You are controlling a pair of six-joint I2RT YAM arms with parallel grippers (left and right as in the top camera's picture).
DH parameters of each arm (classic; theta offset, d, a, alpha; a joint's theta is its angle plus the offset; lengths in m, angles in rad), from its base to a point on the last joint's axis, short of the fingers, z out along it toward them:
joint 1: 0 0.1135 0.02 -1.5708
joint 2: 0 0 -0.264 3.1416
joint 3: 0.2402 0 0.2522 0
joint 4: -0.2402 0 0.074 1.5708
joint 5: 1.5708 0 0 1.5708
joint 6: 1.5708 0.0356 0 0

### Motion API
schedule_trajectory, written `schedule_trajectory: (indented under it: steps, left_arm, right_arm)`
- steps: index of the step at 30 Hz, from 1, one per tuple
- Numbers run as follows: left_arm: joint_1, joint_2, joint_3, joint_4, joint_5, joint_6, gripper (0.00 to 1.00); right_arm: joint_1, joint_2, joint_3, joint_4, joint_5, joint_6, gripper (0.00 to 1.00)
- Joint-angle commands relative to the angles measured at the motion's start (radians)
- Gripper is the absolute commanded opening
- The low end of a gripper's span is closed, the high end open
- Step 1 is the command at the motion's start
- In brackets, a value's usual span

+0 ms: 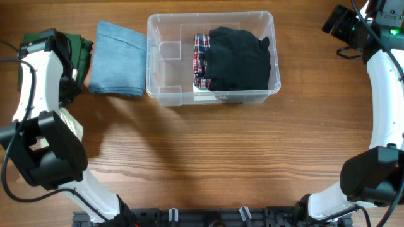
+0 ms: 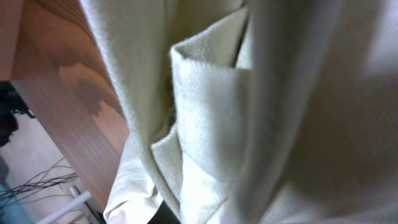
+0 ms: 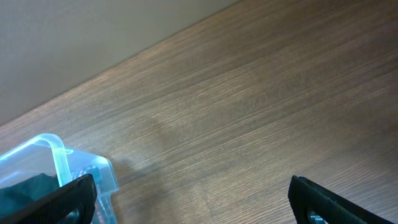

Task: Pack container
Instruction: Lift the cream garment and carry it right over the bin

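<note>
Clear container (image 1: 165, 63) at back centre of wooden surface (image 1: 221, 145), long side running left-right. Holds black garment (image 1: 238, 58) across the right half, on top of plaid garment (image 1: 201, 60) visible along its left edge; only clear floor in the left part. Just left of the bin, close against its wall: folded blue garment (image 1: 117, 58). Further left, dark green garment (image 1: 82, 47), partly under the left arm. Left tool (image 1: 60, 63) near that green piece, fingers not visible from overhead. In left wrist view just cream fabric (image 2: 249, 112) draped close to the lens, with wood edge behind at left. Left tool closed, gripping that fabric. Right tool (image 3: 193, 205) well right of container, off the back-right corner, above bare wood. Spread wide: dark fingertips (image 3: 68, 199) at both bottom corners of right wrist view, only wood between. One rounded container corner at lower left of that view.
</note>
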Motion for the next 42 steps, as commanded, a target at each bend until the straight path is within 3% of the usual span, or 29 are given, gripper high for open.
schedule_trajectory:
  steps: [1,16,26,37,42]
  left_arm:
    - [-0.009,-0.108,0.032,0.001,0.007,-0.009,0.04]
    - [-0.147,-0.287,0.19,0.011,0.278,0.042,0.04]
    - [-0.284,-0.342,0.256,0.161,0.688,0.192,0.04]
    - [-0.292,-0.342,0.264,0.391,1.169,0.187,0.04]
    - [-0.293,-0.342,0.264,0.535,1.364,0.114,0.04]
  right_arm:
    - [0.003,0.013,-0.009,0.002,-0.008,0.014,1.0]
    - [0.003,0.013,-0.009,0.002,-0.008,0.015,1.0]
    - [0.003,0.013,-0.009,0.002,-0.008,0.014,1.0]
    - [0.003,0.013,-0.009,0.002,-0.008,0.015,1.0]
    - [0.003,0.013,-0.009,0.002,-0.008,0.015,1.0]
